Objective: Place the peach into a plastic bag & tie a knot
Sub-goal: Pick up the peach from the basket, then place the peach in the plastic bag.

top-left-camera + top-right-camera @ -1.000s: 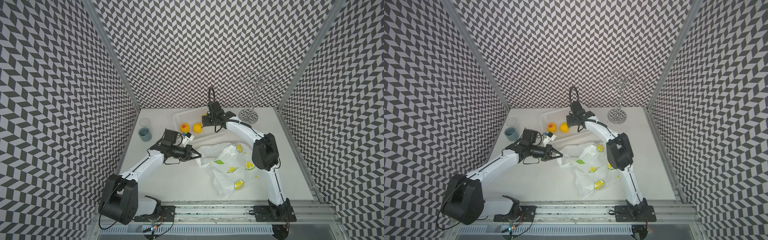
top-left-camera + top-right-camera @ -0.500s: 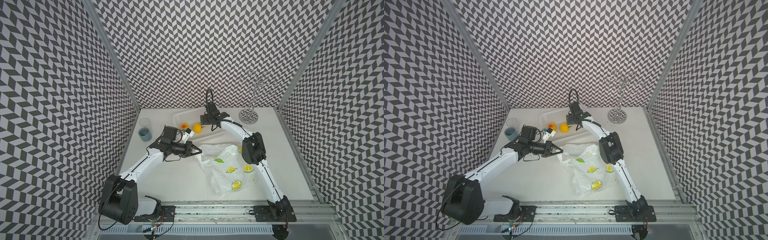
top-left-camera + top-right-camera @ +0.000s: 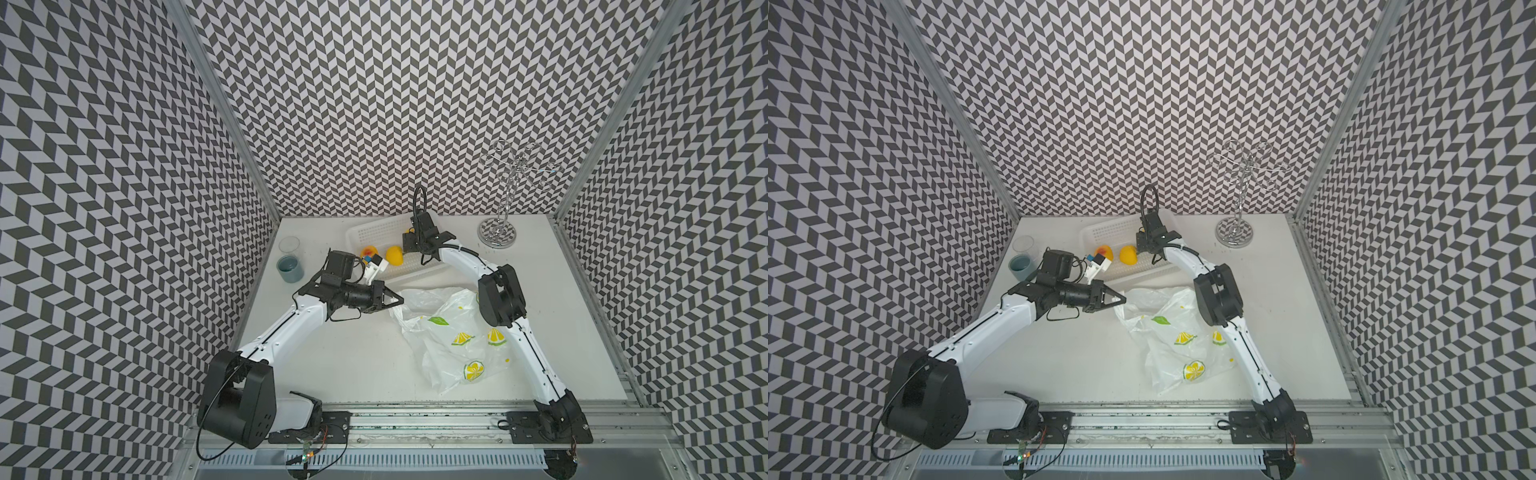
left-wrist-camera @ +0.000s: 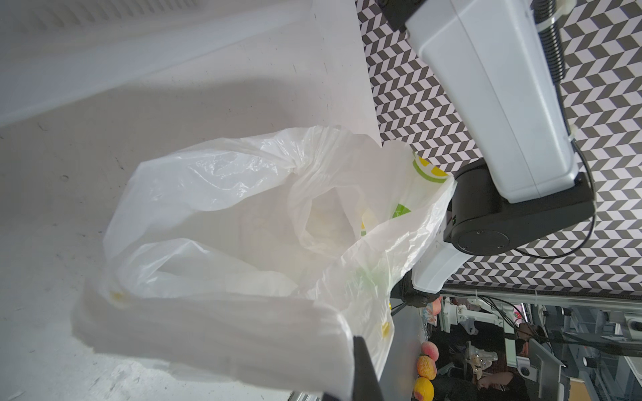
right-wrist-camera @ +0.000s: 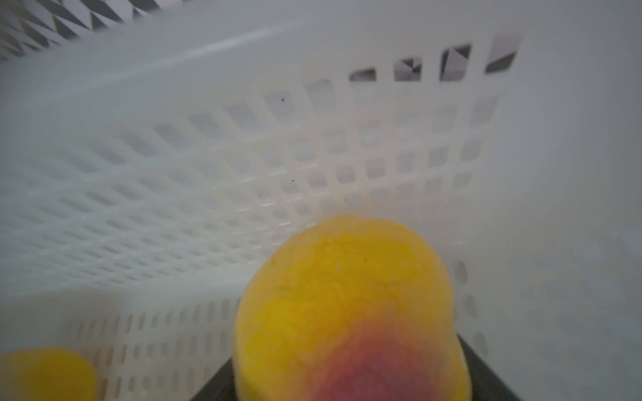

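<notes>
Slippage is the main risk: the right gripper reaches into the basket with fingers either side of the peach, and whether they clamp it cannot be told. A shallow pinch on round fruit could send it rolling toward the second peach. The left gripper, closed on the rim of the plastic bag, props the mouth open; that thin film could slide out.

peach in basket | plastic bag before basket | cup left of basket | stand right
</notes>
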Robot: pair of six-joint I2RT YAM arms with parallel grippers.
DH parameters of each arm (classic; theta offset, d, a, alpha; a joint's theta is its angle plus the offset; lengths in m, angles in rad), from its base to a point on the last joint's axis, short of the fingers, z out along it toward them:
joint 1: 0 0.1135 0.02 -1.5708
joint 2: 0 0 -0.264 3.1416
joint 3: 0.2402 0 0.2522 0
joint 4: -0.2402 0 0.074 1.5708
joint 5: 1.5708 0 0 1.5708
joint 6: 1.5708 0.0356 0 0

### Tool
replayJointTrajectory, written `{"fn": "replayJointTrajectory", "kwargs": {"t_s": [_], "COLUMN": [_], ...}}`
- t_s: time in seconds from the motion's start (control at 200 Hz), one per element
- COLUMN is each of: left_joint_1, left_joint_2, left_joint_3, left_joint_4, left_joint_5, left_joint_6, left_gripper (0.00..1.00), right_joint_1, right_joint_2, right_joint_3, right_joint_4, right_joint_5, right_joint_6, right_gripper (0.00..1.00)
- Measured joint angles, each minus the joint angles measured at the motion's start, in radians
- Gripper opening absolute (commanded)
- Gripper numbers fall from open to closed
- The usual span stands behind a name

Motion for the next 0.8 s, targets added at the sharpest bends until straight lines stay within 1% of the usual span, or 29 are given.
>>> {"fn": "replayJointTrajectory", "kwargs": {"t_s": [0.095, 0.2, 0.351, 0.501, 0.586, 0.676, 0.801], "left_joint_1": [0.000, 0.000, 0.000, 0.003, 0.003, 0.003, 0.000], "left_joint_2": [0.000, 0.000, 0.003, 0.047, 0.073, 0.077, 0.077], "left_joint_3": [0.024, 0.092, 0.228, 0.396, 0.472, 0.503, 0.507], "left_joint_4": [-0.019, -0.043, -0.069, -0.087, -0.085, -0.078, -0.073], "left_joint_5": [-0.020, -0.053, -0.112, -0.131, -0.132, -0.124, -0.103], "left_joint_6": [0.002, 0.015, 0.051, 0.064, 0.070, 0.072, 0.072], "left_gripper": [0.00, 0.00, 0.00, 0.00, 0.00, 0.00, 0.00], "right_joint_1": [0.000, 0.000, 0.000, 0.000, 0.000, 0.000, 0.000], "right_joint_2": [-0.042, -0.163, -0.406, -0.690, -0.876, -1.030, -1.141], "right_joint_3": [-0.058, -0.179, -0.280, -0.354, -0.456, -0.548, -0.638], "right_joint_4": [0.032, 0.040, 0.035, 0.027, 0.021, -0.022, -0.081], "right_joint_5": [-0.026, -0.060, -0.117, -0.203, -0.272, -0.347, -0.433], "right_joint_6": [-0.003, -0.004, 0.001, 0.006, 0.010, 0.020, 0.031], "right_gripper": [0.48, 0.44, 0.39, 0.35, 0.34, 0.32, 0.30]}}
